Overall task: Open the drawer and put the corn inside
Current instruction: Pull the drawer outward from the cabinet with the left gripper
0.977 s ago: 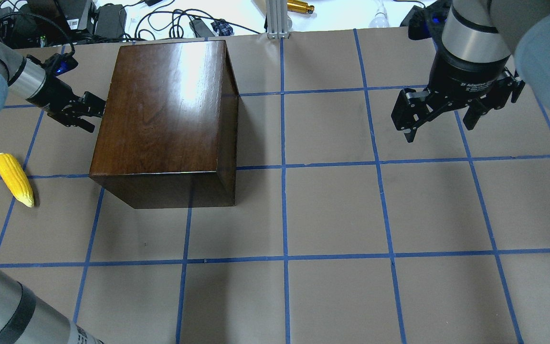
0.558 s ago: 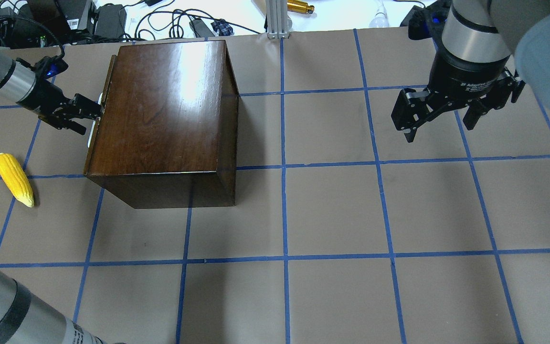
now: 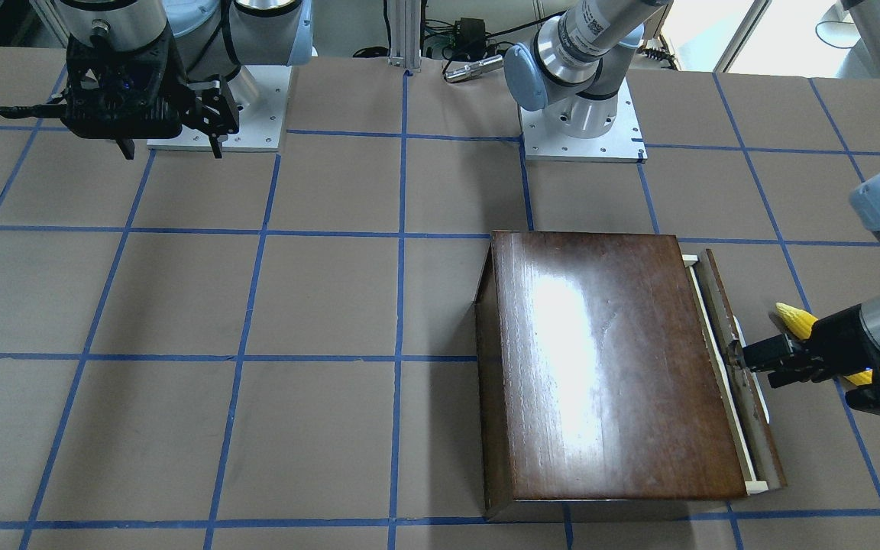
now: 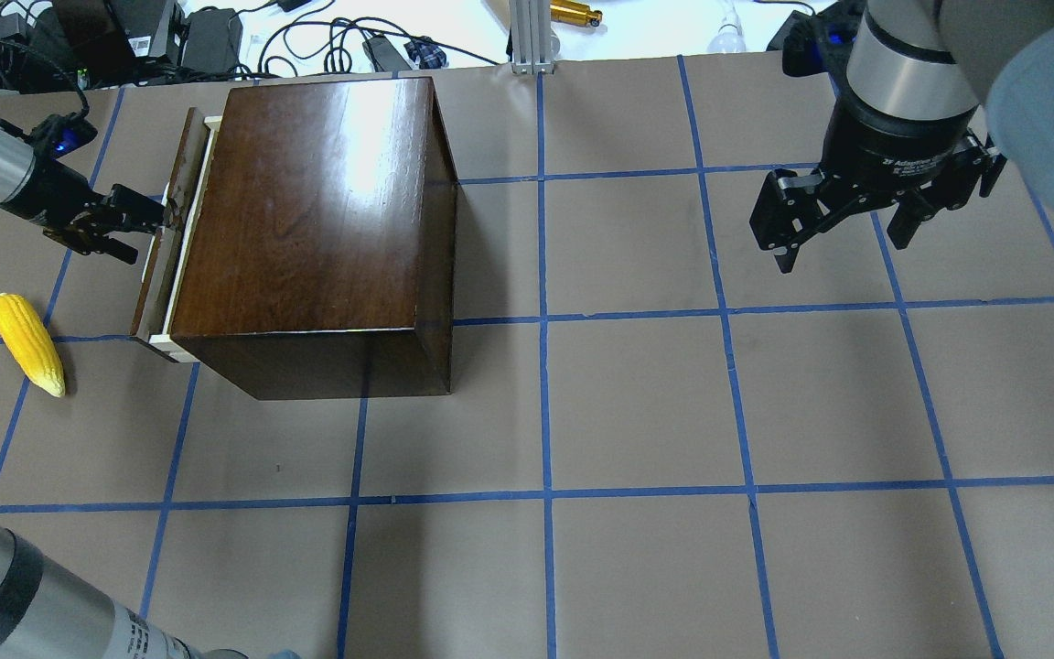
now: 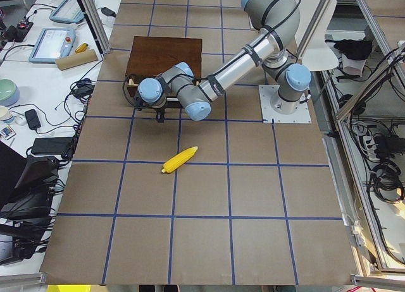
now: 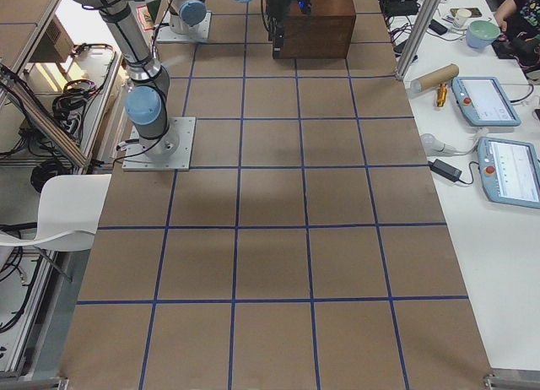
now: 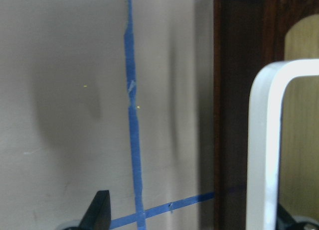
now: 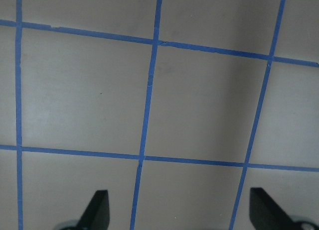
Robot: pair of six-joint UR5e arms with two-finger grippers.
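Observation:
The dark-brown box (image 4: 307,210) stands at the table's far left. Its drawer (image 4: 164,252) sticks out a little on the left side, showing a thin strip of pale wood; it also shows in the front-facing view (image 3: 745,428). My left gripper (image 4: 138,224) is at the drawer's front panel. In the left wrist view its fingertips (image 7: 99,212) stand wide apart, with a white looped handle (image 7: 264,140) in front of the right one. The yellow corn (image 4: 26,343) lies on the table left of the box, apart from the gripper. My right gripper (image 4: 843,252) hangs open and empty at the far right.
Cables, power bricks and a metal post (image 4: 527,37) lie beyond the table's far edge. Blue tape lines divide the brown table (image 4: 637,412) into squares. The left arm's elbow (image 4: 24,604) fills the near left corner.
My left gripper has moved left, and the drawer has slid out of the box with it. The corn, the box and the right arm have not moved.

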